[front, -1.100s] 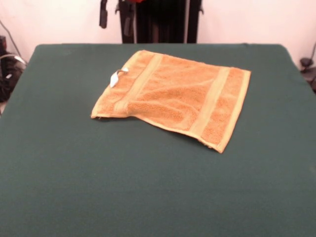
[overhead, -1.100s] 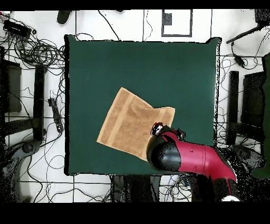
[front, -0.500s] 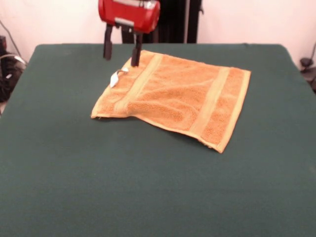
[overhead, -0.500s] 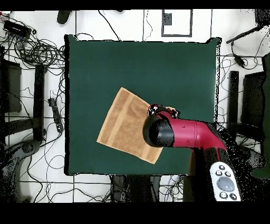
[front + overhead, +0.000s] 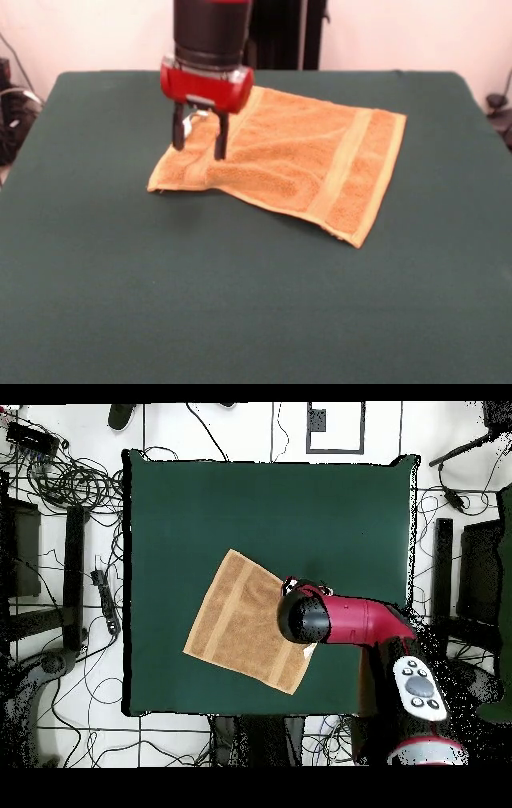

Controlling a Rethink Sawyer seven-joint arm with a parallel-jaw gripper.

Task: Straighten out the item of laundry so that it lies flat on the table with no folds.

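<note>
The item of laundry [image 5: 296, 156], an orange-tan towel with two lighter bands, lies spread on the dark green table [image 5: 240, 304], turned at an angle. Its near edge is rucked beside the near-left corner. A white tag [image 5: 190, 122] peeks out behind the fingers. My gripper [image 5: 198, 146] points straight down over the towel's left band, open, with nothing between its black fingers [image 5: 219, 142]. Whether the tips touch the cloth I cannot tell. In the overhead view the red arm [image 5: 350, 621] covers the towel's [image 5: 235, 624] right corner and hides part of the gripper.
Bare green table [image 5: 270, 504] surrounds the towel on all sides. Cables [image 5: 70, 479] and dark equipment [image 5: 478, 574] lie on the floor around the table. A black stand [image 5: 276, 36] rises behind the far edge.
The arm came in from the far edge and dropped down over the towel's left band. The towel has not moved.
</note>
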